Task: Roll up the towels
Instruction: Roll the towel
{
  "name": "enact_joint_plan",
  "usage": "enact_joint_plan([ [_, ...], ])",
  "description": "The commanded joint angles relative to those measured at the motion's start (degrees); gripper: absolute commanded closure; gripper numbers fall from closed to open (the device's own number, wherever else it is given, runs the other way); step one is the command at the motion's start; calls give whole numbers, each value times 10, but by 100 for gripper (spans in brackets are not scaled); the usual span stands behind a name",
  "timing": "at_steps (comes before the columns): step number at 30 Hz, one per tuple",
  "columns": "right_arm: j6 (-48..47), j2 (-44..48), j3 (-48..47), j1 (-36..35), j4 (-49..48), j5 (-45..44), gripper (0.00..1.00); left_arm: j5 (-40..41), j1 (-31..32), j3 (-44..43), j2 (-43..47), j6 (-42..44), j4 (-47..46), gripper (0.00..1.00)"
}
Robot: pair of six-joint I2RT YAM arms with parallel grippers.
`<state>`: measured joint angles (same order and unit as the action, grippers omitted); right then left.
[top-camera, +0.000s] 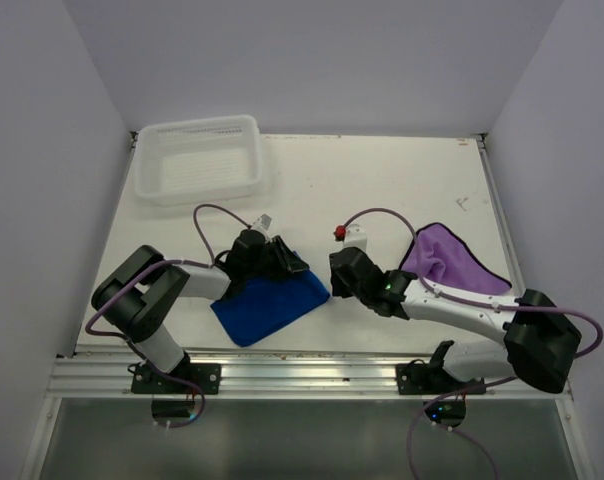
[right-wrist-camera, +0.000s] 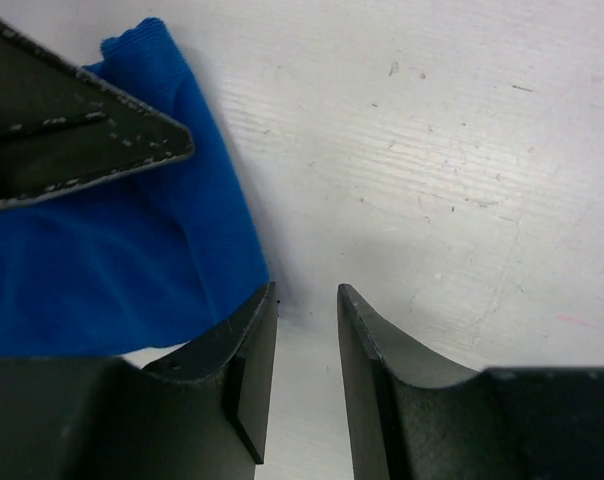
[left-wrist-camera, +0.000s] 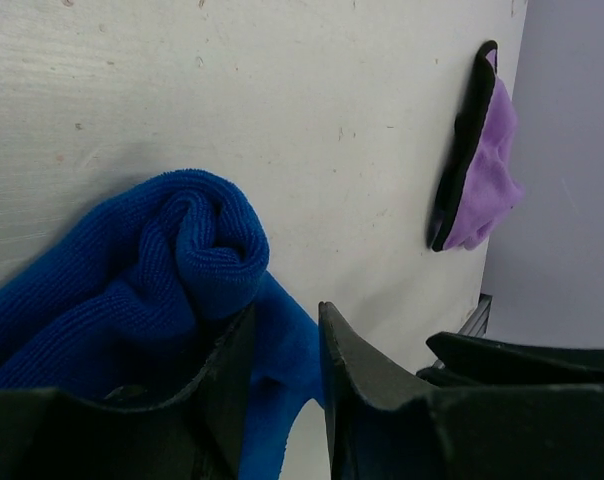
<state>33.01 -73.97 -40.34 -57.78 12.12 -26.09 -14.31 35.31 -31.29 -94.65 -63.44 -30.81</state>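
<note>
The royal blue towel (top-camera: pixel 267 305) lies near the front edge, its far corner curled into a small roll (left-wrist-camera: pixel 197 245). My left gripper (top-camera: pixel 287 262) sits at that rolled corner, its jaws close together with blue cloth between them (left-wrist-camera: pixel 285 320). My right gripper (top-camera: pixel 340 275) is just right of the towel's right edge, low over the table, jaws slightly apart with only bare table between them (right-wrist-camera: pixel 307 295). The blue towel (right-wrist-camera: pixel 112 270) lies beside its left finger. The light purple towel (top-camera: pixel 447 262) with a dark edge lies crumpled at the right, also seen in the left wrist view (left-wrist-camera: pixel 482 170).
A white mesh basket (top-camera: pixel 197 160) stands at the back left. White walls close in on the table's sides and back. A metal rail (top-camera: pixel 302 375) runs along the front edge. The left gripper's finger (right-wrist-camera: pixel 82 140) shows in the right wrist view.
</note>
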Motion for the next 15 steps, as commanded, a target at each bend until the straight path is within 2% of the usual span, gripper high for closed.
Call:
enact_joint_plan([
  [1, 56, 13, 21, 64, -67, 144, 66, 14, 5, 10, -7, 10, 3, 64],
  [6, 91, -23, 28, 103, -109, 234, 66, 14, 5, 11, -4, 12, 3, 64],
  [15, 94, -71, 39, 112, -152, 258, 59, 17, 5, 8, 7, 20, 17, 64],
])
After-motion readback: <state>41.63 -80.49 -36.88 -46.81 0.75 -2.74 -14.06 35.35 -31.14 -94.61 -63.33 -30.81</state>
